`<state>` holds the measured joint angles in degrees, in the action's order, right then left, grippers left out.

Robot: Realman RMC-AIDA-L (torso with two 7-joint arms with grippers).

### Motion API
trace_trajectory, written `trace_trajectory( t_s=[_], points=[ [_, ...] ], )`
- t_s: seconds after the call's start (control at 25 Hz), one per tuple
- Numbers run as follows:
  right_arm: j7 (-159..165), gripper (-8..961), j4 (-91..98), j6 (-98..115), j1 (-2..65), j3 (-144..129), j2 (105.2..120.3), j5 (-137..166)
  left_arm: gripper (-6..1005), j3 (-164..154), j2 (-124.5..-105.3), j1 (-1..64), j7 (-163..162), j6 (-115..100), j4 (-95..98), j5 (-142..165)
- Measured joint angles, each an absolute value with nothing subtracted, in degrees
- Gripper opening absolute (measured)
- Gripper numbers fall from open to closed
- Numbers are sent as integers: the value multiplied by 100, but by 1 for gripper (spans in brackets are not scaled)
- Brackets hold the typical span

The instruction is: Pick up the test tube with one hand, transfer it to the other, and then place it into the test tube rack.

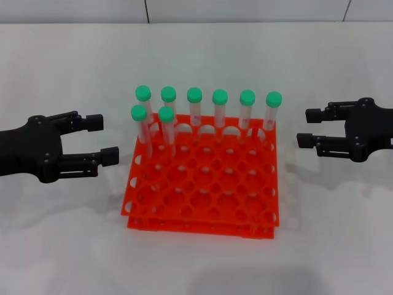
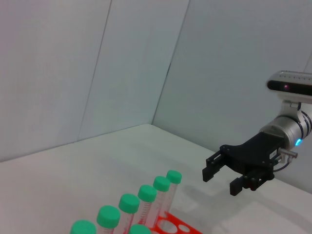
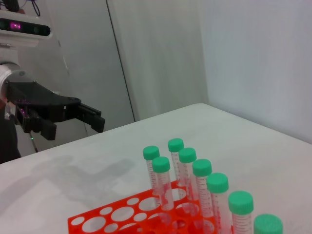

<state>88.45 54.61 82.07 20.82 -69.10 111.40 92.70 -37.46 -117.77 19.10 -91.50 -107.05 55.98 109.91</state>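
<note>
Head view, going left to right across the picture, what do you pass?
Left gripper, open, beside the rack → test tube rack with eight green-capped tubes standing in its far rows → right gripper, open, on the rack's other side.

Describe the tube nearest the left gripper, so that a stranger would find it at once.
Find the orange rack mid-table. Six green-capped tubes fill its far row; two more stand one row nearer, on the robot's left. The outermost of these two, at the rack's left edge, faces the left gripper.
</note>
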Motion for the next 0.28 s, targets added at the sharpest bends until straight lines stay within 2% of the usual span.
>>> trace_trajectory(
  t_s=[0.28],
  points=[
    [8848, 553, 5471, 8216, 2081, -6908, 11152, 9273, 865, -3739, -11770, 1899, -9159, -10713, 5600, 11047]
  ],
)
